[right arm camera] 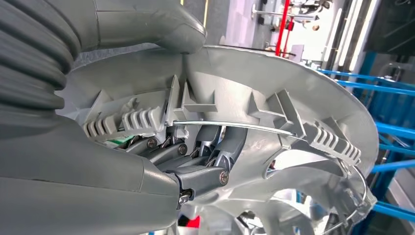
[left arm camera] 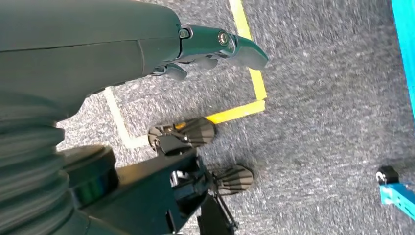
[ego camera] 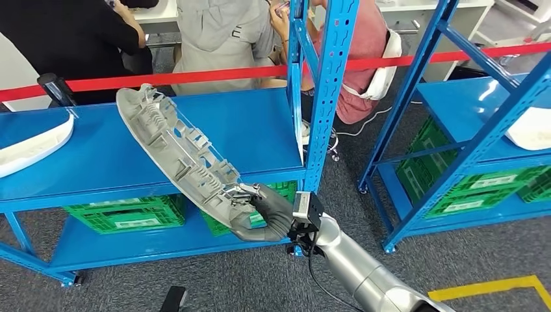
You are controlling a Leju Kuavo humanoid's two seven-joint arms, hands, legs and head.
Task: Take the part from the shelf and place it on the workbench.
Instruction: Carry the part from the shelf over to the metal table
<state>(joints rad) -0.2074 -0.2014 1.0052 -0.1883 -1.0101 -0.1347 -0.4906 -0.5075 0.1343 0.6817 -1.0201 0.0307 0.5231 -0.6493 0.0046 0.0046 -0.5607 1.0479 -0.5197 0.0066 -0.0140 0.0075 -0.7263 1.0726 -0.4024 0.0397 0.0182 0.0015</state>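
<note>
A long grey plastic part (ego camera: 179,153), ribbed on its inner side, is tilted in the air in front of the blue shelf (ego camera: 253,130). My right hand (ego camera: 269,214) grips its lower end, thumb over the rim and fingers hooked into the ribs. Up close the right wrist view shows the part (right arm camera: 274,98) with my fingers (right arm camera: 195,147) inside its openings and my right hand (right arm camera: 147,161) wrapped around it. My left hand (left arm camera: 215,44) hangs over the grey carpet, fingers apart and holding nothing.
A white part (ego camera: 32,146) lies at the shelf's left end. Green crates (ego camera: 127,214) sit on the lower level. A second blue rack (ego camera: 481,110) with crates stands at the right. Behind a red tape (ego camera: 195,77), people sit. Yellow floor tape (ego camera: 494,286) marks the carpet.
</note>
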